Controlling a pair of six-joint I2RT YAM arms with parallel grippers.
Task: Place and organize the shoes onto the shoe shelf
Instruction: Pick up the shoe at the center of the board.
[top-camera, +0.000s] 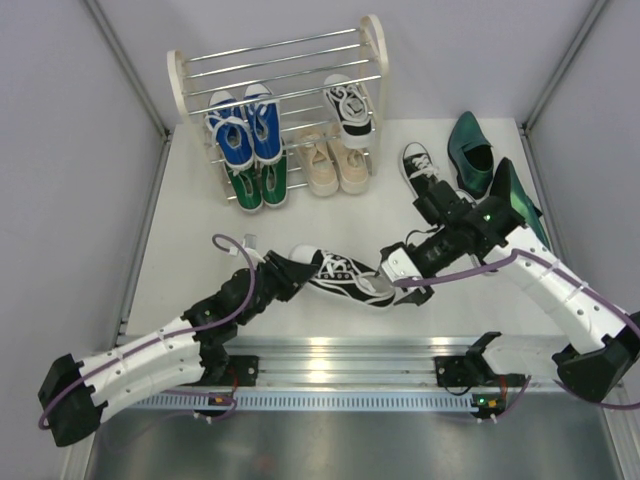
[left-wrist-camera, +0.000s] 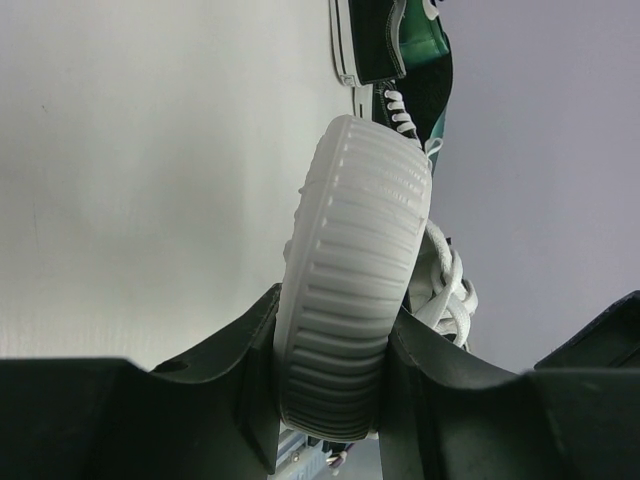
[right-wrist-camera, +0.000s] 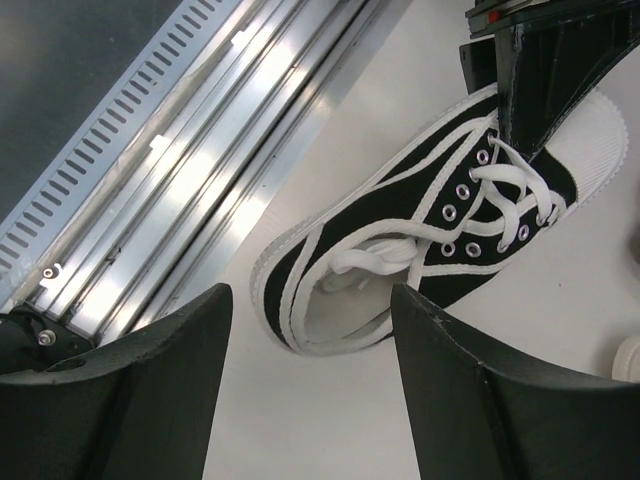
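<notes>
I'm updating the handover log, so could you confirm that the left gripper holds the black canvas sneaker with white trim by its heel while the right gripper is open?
Not quite: the left gripper holds the black canvas sneaker with white trim by its ribbed white rubber toe cap, not its heel, as the left wrist view shows. The right gripper is indeed open.
</notes>
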